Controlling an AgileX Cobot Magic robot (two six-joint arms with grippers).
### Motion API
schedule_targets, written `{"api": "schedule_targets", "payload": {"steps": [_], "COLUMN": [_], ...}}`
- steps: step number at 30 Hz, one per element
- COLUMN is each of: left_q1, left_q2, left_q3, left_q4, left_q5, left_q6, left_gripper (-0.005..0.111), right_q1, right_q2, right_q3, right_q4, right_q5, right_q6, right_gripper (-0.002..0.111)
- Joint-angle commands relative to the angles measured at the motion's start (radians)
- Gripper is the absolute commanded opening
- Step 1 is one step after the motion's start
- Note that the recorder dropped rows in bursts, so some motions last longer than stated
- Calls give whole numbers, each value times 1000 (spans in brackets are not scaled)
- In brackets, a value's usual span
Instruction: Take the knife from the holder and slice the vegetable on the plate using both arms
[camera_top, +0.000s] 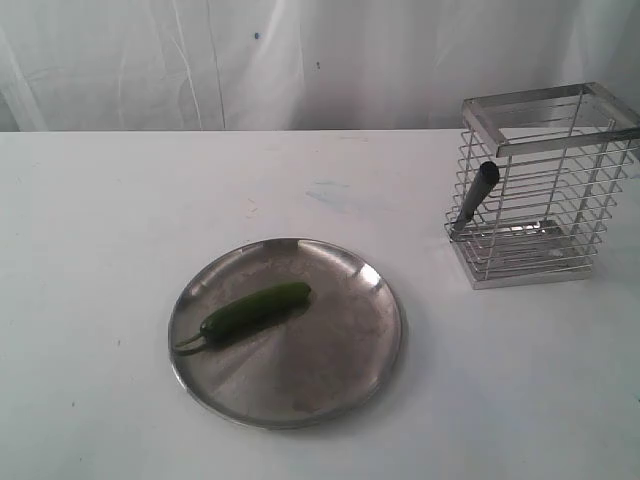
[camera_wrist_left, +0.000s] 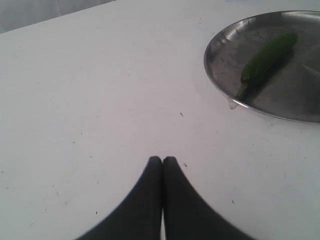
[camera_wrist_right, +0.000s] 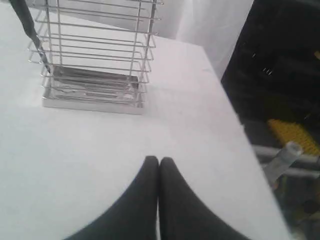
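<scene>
White bench with the task objects at rest. The plate (camera_top: 287, 332), a round shallow dish of dull brushed steel with a raised rim, lies near the front edge of the bench, about midway along it. On its left half lies the vegetable (camera_top: 254, 309), a slim glossy green chilli, set diagonally with its thin curved stem toward the plate's left rim. The holder (camera_top: 541, 185), a tall rectangular basket of shiny silver wire with horizontal bars, flat rim and metal base, stands upright near the right edge of the bench, toward the back. The knife (camera_top: 474, 199) leans at the holder's left side, its round dark handle tilted up and outward, its lower end down at the base; the blade cannot be made out. The left gripper (camera_wrist_left: 162, 159), fingertips pressed together and holding nothing, is above bare bench beside the plate. The right gripper (camera_wrist_right: 159, 159), likewise pressed together and empty, is above bare bench near the holder, close to the bench's right edge.
</scene>
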Motion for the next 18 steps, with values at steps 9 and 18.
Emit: {"api": "schedule_targets", "payload": {"steps": [9,18], "left_q1": [0,0], "left_q2": [-4,-4], "left_q3": [1,1], "left_q4": [-9,-9], "left_q5": [3,3], "left_q6": [-3,-3], "left_gripper": [0,0], "right_q1": [-2,-2], "right_q2": [-6,-6], "right_q3": [2,2], "right_q4": [465,949], "right_q5": [-475,-476], "right_q6": [233,487], "right_gripper": [0,0]}}
